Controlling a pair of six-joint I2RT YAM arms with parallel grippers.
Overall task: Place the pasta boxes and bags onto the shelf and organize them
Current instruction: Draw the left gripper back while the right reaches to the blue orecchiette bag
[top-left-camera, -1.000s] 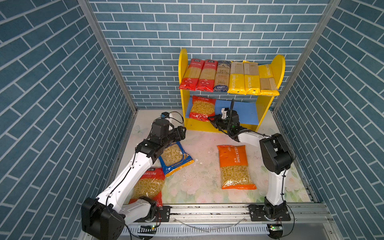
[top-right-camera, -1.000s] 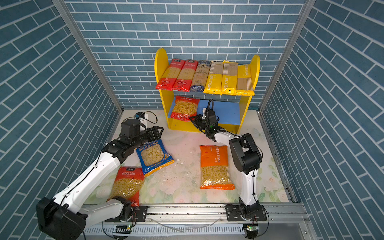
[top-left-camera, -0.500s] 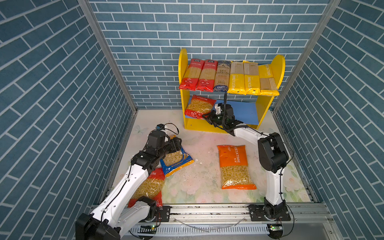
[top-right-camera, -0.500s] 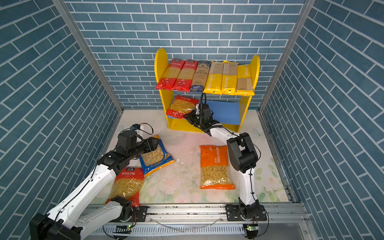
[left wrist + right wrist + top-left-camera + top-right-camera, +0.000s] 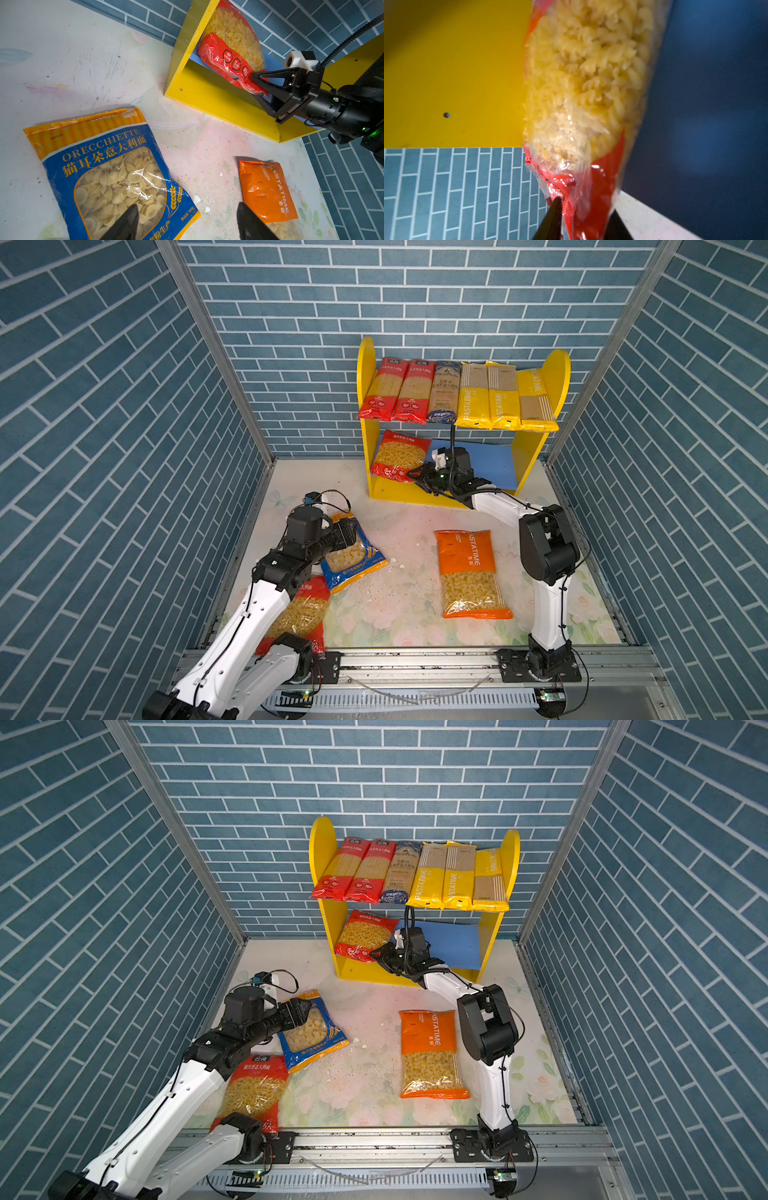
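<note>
The right hand (image 5: 254,85), fingers parted, straddled a corner of the red bag (image 5: 399,452) leaning on the lower board (image 5: 494,464) of the shelf (image 5: 536,448); the left hand (image 5: 187,205) hung open above the blue bag (image 5: 116,178).

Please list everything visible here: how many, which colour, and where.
shelf: 1, yellow with blue lower board, at the back.
red spaghetti packs: 2, red, upper board, left end.
dark blue spaghetti pack: 1, dark blue, upper board, middle.
yellow spaghetti packs: 3, yellow, upper board, right part.
red fusilli bag: 1, red, lower board, left end.
blue orecchiette bag: 1, blue and orange, table, left.
orange bag: 1, orange, table, right of middle.
red bag: 1, red, table's front left, partly under left arm.
table: 1, pale floral.
left pincer: 1, black, open above the blue orecchiette bag.
right pincer: 1, black, jaws around red fusilli bag's lower corner; grip unclear.
</note>
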